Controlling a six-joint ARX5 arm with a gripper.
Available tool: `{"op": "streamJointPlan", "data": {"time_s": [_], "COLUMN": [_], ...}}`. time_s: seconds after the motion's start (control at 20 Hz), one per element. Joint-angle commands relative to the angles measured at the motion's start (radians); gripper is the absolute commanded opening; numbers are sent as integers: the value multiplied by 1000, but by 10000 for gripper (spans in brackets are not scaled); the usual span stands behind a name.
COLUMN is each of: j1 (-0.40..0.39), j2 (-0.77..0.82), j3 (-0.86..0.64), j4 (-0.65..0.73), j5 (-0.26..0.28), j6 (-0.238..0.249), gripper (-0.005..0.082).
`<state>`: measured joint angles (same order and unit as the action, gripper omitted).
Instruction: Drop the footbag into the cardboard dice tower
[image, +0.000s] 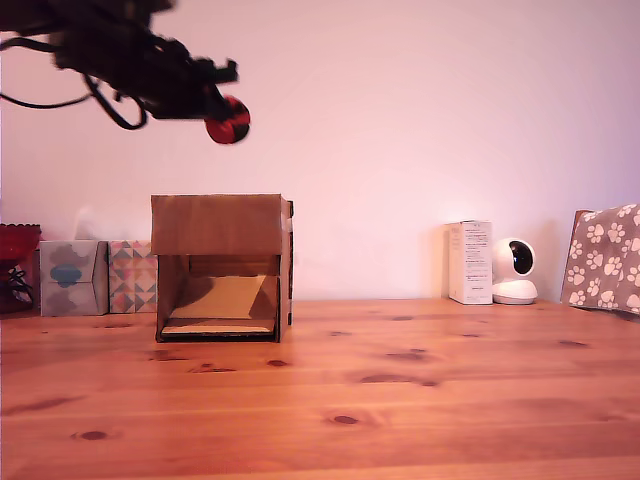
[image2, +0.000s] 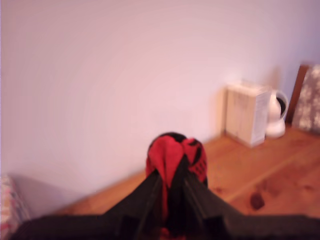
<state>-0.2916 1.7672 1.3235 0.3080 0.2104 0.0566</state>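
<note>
Gripper (image: 218, 108): clamped on the footbag; in the wrist view both black fingers (image2: 145, 200) press into its sides, the ball bulging past the tips.
Footbag (image: 228, 119): red and black, held high in the air, well above the tower and over its top, slightly toward the exterior view's left of centre. Wrist view shows it (image2: 175, 157) against the pale wall.
Arm (image: 120, 50): reaches in from the exterior view's upper left, blurred; black cable loops below it.
Tower (image: 221, 266): brown cardboard box on the table (image: 400, 400), front opening facing the camera, sloped ramp and dark tray inside.
Left of tower (exterior view): two patterned boxes (image: 100, 277) near the wall.
Right side (exterior view): white carton (image: 470, 262) with a white camera (image: 515, 271) just beside it; paw-print cloth (image: 605, 258) at the edge.
</note>
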Motion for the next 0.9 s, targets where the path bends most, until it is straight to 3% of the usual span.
{"op": "streamJointPlan", "data": {"time_s": [0.0, 0.4, 0.45, 0.55, 0.6, 0.85], "j1": [7, 12, 12, 12, 12, 9], "j2": [43, 86, 86, 86, 86, 61], "j3": [53, 147, 147, 148, 149, 149], "j4": [-56, -187, -189, -188, -192, -243], "j5": [1, 2, 2, 2, 3, 2], "j6": [8, 5, 5, 5, 4, 5], "gripper": [54, 82, 176, 540, 658, 653]}}
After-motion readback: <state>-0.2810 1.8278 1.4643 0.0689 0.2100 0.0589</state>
